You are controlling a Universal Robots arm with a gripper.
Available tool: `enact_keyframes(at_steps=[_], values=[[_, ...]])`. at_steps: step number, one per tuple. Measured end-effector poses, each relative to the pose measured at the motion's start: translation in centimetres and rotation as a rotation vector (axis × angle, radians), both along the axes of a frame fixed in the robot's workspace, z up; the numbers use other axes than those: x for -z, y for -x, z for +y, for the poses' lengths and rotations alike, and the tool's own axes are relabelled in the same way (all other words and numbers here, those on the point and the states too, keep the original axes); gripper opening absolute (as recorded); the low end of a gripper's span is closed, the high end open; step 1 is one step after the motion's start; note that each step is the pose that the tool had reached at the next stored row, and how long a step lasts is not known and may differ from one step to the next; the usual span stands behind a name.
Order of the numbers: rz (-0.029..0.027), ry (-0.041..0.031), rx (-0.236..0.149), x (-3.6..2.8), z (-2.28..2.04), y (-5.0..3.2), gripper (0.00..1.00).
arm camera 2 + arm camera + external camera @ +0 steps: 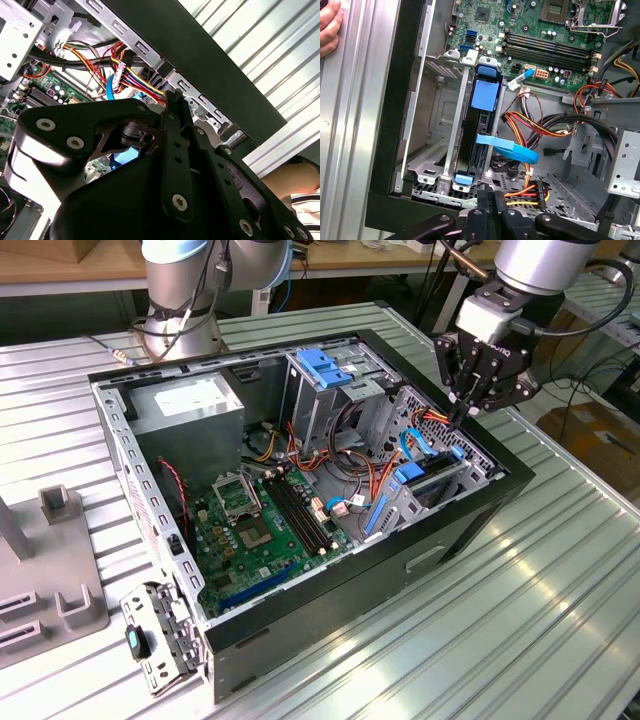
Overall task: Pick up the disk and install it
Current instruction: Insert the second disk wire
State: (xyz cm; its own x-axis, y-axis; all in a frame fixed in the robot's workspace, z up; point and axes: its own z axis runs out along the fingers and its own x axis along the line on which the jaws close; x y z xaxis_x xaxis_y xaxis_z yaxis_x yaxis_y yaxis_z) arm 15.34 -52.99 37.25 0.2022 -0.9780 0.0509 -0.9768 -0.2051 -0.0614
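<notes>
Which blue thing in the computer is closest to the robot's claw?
The disk with blue rails, standing on edge in the bay by the case's front wall. The end effector hovers just above it. The other blue piece sits on the cage farther back.

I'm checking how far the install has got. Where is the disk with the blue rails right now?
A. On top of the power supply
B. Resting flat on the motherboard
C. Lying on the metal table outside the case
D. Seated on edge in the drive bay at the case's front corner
D. In the first wrist view the disk stands on edge in the metal bay of the case, and the gripper is just beside its end.
</notes>
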Motion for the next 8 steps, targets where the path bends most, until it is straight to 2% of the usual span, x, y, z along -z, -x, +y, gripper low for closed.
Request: enact_keyframes(at_steps=[1, 6, 8], values=[[0.0, -0.0002, 0.009, 0.01, 0.0, 0.0, 0.16], [0.0, 0.0, 0.099, 0.02, 0.0, 0.0, 0.16], [0.0, 0.0, 0.154, 0.05, 0.0, 0.0, 0.16]])
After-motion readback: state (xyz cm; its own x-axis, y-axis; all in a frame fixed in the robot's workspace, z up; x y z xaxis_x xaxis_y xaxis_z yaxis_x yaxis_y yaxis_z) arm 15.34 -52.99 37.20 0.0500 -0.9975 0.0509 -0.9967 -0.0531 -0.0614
